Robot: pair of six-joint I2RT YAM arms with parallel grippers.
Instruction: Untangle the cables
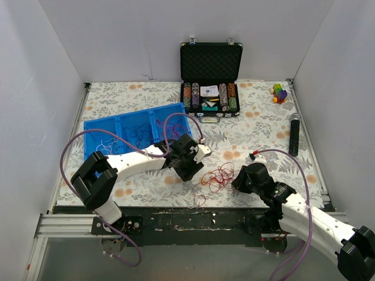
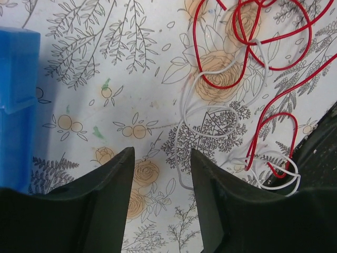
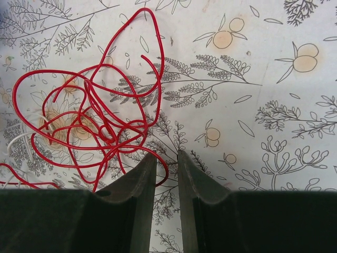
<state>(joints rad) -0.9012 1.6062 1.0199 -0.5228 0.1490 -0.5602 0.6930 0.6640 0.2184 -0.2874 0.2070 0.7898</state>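
The tangle of cables is lying on the flower-print bench (image 1: 258,126) at the near edge, between the two arms. The red cable (image 1: 217,174) is making up most of it, curling in many overlapping loops. A white cable (image 2: 184,110) is threading through the red one on the tangle's left side.

The left hand (image 2: 161,154) is hanging just left of the tangle with its fingers spread and released, a white cable showing between them. The right hand (image 3: 166,154) is hovering at the tangle's right edge. Its fingers are parted only narrowly, with cloth showing through the gap, and a red loop is curving just beside the tip of one finger without being clamped.

Far left, a blue tray (image 1: 96,132) is sitting with more thin cables (image 1: 139,132) lying in its three compartments. At the far middle, an open black poker chip case (image 1: 211,61) is showing rows of chips and cards whose print is too small to read. Coloured toy blocks (image 1: 279,92) are resting at the far right, and a black microphone (image 1: 294,137) is lying nearer along the right edge.
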